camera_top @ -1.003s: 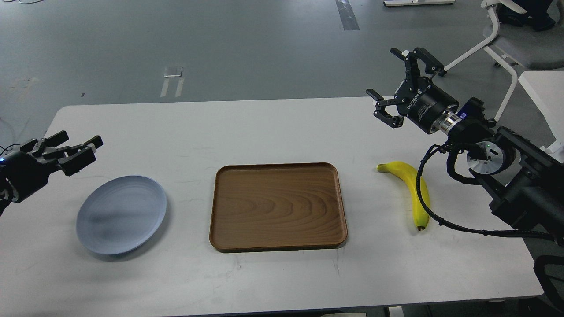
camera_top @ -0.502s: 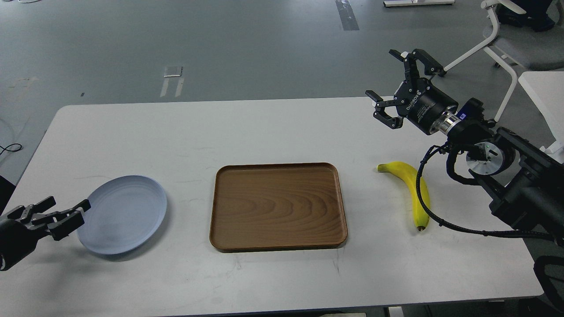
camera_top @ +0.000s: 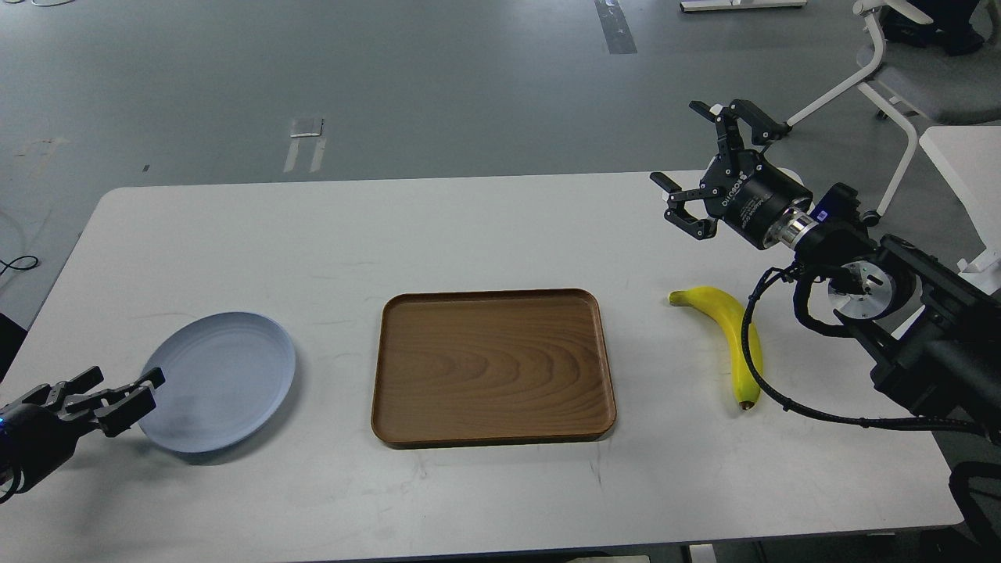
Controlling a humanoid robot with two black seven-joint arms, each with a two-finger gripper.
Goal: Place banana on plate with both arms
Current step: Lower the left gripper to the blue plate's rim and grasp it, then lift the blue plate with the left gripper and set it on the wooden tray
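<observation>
The yellow banana [camera_top: 736, 338] lies on the white table [camera_top: 485, 227] at the right, stem to the far left, dark tip toward me. The pale blue-grey plate [camera_top: 219, 379] sits at the left. My left gripper [camera_top: 145, 391] is low at the plate's front-left rim, its fingers wide apart with nothing between them. My right gripper [camera_top: 677, 144] is wide open and empty. It hovers above the table's far right, behind and above the banana. A black cable of the right arm crosses over the banana's right side.
A rectangular brown wooden tray [camera_top: 493, 363] lies in the middle of the table, between plate and banana. A white chair [camera_top: 899, 78] and a second white table edge [camera_top: 966, 164] stand past the far right corner.
My left gripper has dropped from up beside the plate's far left to low at its front-left rim. My right gripper has sunk slightly and stayed open. The banana and the plate have not moved.
</observation>
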